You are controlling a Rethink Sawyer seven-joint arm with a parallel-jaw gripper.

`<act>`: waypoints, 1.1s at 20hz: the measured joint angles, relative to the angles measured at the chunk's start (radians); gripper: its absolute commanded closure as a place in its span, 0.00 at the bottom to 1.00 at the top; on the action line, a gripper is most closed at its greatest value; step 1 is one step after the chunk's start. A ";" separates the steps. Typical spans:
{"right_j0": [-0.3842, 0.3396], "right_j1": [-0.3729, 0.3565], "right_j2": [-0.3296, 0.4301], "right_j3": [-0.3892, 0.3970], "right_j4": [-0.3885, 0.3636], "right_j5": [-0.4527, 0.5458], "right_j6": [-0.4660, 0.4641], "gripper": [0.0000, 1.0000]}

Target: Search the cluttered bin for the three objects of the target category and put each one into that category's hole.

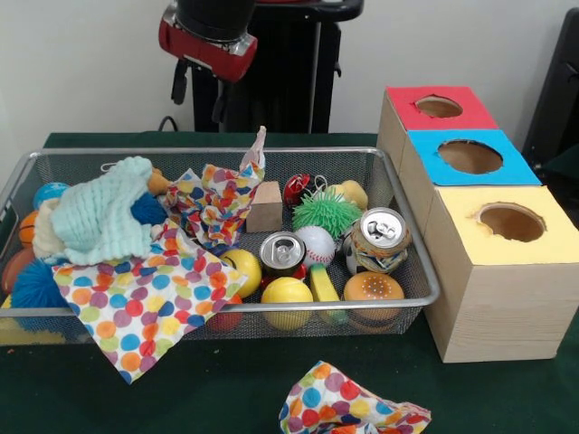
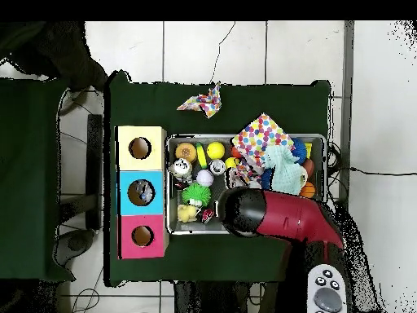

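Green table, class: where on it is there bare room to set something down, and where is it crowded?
Bare green cloth lies in front of the wire bin, between it and the loose polka-dot cloth, and along the table's edge on the robot's side. The bin itself is packed: cans, balls and cloths leave no gap. The three-hole box fills the strip beside it.

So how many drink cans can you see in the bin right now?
2. One can stands near the bin's front middle; the other can stands to its right, by the hamburger toy. The cloths may hide more.
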 measured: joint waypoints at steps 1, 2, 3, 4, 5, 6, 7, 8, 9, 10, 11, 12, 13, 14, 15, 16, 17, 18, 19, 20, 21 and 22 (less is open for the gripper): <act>0.002 -0.001 0.010 0.001 0.000 0.000 0.000 0.00; 0.002 -0.001 0.014 0.002 0.000 0.000 0.000 0.00; 0.003 -0.001 0.020 0.002 0.000 0.000 0.000 0.00; 0.004 -0.001 0.023 0.003 0.000 0.000 0.000 0.00; 0.006 -0.001 0.034 0.004 0.000 0.000 0.000 0.00; 0.007 -0.001 0.039 0.005 0.000 0.000 0.000 0.00; 0.007 -0.001 0.042 0.005 -0.001 0.000 0.000 0.00; 0.010 0.000 0.048 0.006 -0.006 0.000 0.000 0.00; 0.014 -0.001 0.052 0.007 -0.016 0.000 0.000 0.00; 0.017 0.000 0.052 0.008 -0.022 0.000 0.000 0.00; 0.020 0.000 0.052 0.008 -0.029 0.000 0.000 0.00; 0.024 -0.001 0.052 0.008 -0.039 0.000 0.000 0.00; 0.030 -0.001 0.052 0.008 -0.054 0.000 0.000 0.00; 0.036 0.000 0.052 0.008 -0.068 0.000 0.000 0.00; 0.045 0.000 0.052 0.008 -0.086 0.000 0.000 0.00; 0.051 0.001 0.052 0.008 -0.097 0.000 0.000 0.00; 0.060 0.002 0.052 0.008 -0.114 0.000 0.000 0.00; 0.067 0.004 0.052 0.008 -0.126 0.000 0.000 0.00; 0.074 0.006 0.052 0.008 -0.136 0.000 0.000 0.00; 0.089 0.013 0.052 0.008 -0.155 0.000 0.000 0.00; 0.094 0.015 0.052 0.008 -0.161 0.000 0.000 0.00; 0.101 0.019 0.052 0.008 -0.168 0.000 0.000 0.00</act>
